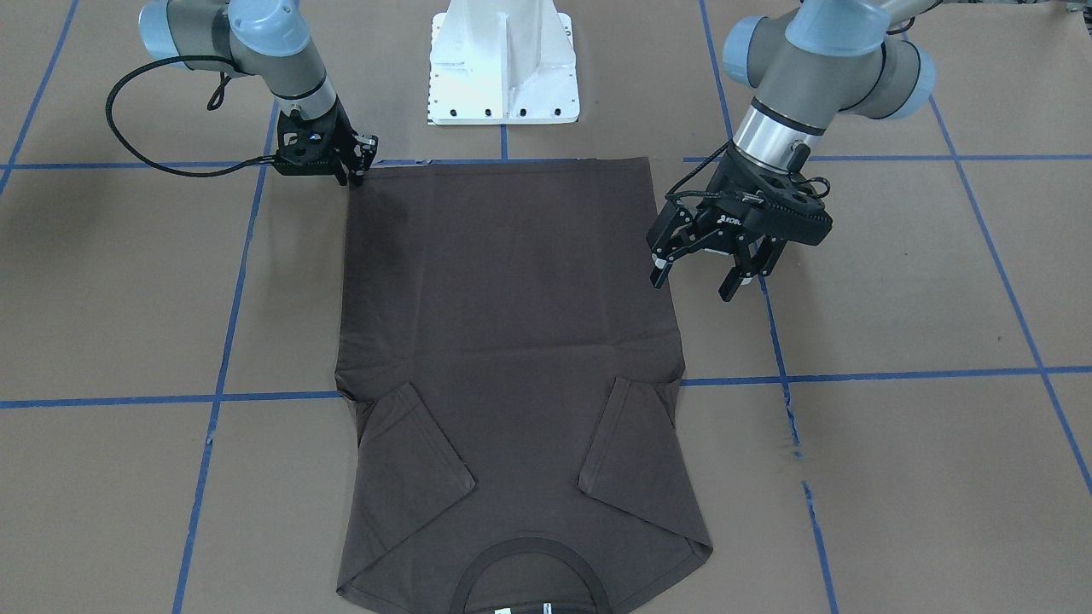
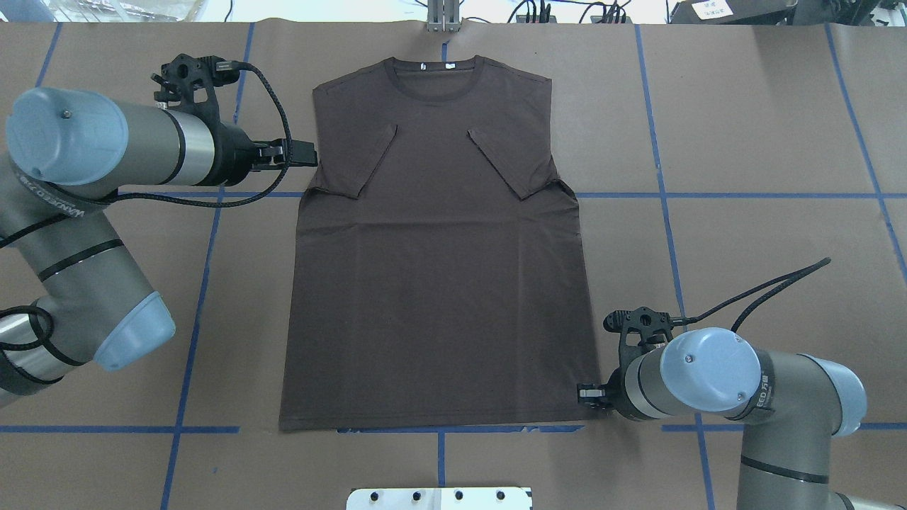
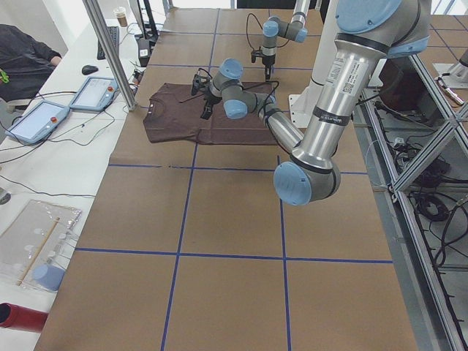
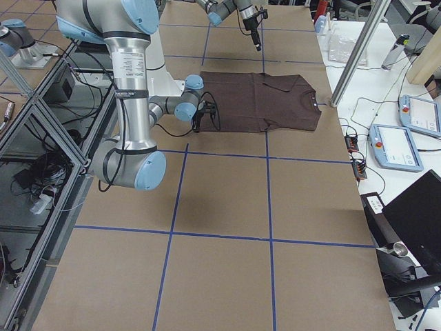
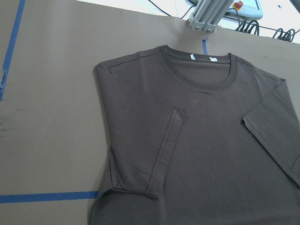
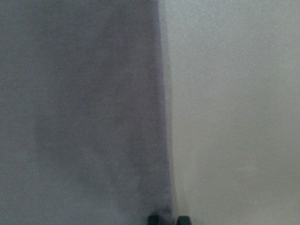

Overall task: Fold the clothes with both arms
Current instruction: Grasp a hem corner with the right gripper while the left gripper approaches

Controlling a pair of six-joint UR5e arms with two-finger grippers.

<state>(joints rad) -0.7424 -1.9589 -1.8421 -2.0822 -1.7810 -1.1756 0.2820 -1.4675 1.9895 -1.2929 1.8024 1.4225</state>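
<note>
T-shirt [image 2: 432,269]: lying flat in middle of brown surface [image 2: 744,177], both sleeves folded in, collar on far side from robot | left fingers [image 1: 664,256]: spread wide, up off surface, just beside shirt's side | right fingers [image 1: 360,162]: down low, closing on hem corner

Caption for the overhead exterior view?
Dark brown short-sleeved T-shirt flat on brown table, sleeves folded inward; right gripper at a bottom hem corner, left gripper beside one sleeve.

Dark brown T-shirt [image 2: 432,283], tan table [image 2: 744,127] — blue grid [image 2: 708,195]
</note>
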